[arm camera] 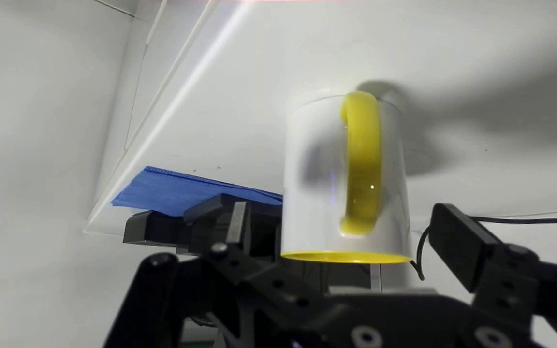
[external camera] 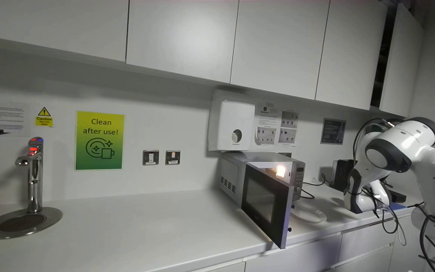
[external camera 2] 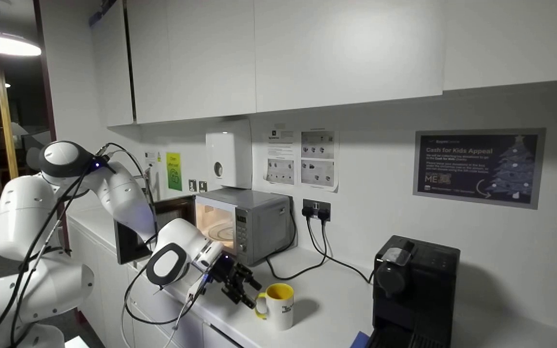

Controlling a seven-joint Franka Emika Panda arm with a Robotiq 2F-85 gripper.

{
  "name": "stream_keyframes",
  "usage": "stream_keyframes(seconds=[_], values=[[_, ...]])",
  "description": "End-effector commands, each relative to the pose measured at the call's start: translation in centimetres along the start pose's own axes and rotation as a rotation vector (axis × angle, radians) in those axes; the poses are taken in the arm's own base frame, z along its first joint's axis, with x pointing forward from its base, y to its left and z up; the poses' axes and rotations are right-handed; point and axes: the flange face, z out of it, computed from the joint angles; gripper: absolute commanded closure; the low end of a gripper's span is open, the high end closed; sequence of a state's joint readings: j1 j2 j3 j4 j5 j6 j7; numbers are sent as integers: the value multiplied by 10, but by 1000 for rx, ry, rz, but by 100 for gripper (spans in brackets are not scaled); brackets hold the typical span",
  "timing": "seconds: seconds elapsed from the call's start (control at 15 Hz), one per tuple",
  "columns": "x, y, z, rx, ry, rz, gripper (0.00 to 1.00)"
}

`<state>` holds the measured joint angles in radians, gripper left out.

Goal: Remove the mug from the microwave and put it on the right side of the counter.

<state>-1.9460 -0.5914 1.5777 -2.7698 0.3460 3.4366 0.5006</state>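
While fingers [arm camera: 458, 244] face the mug [arm camera: 322, 203], signage [external camera: 44, 121] reads "Caution".

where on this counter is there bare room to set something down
The widest bare patch is the counter between the tap and the open microwave door. A smaller one lies between the mug and the coffee machine, edged by black cables. It's crowded beside the mug's handle, where the open gripper hangs close.
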Motion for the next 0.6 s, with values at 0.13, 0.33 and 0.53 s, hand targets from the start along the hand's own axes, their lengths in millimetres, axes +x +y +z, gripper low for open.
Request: stream_keyframes(seconds=[0.13, 0.33, 0.53], values=[[17, -8, -17, 81, -22, 33, 0], [28, -16, -30, 127, -18, 37, 0], [41, -26, -46, 160, -40, 16, 0]])
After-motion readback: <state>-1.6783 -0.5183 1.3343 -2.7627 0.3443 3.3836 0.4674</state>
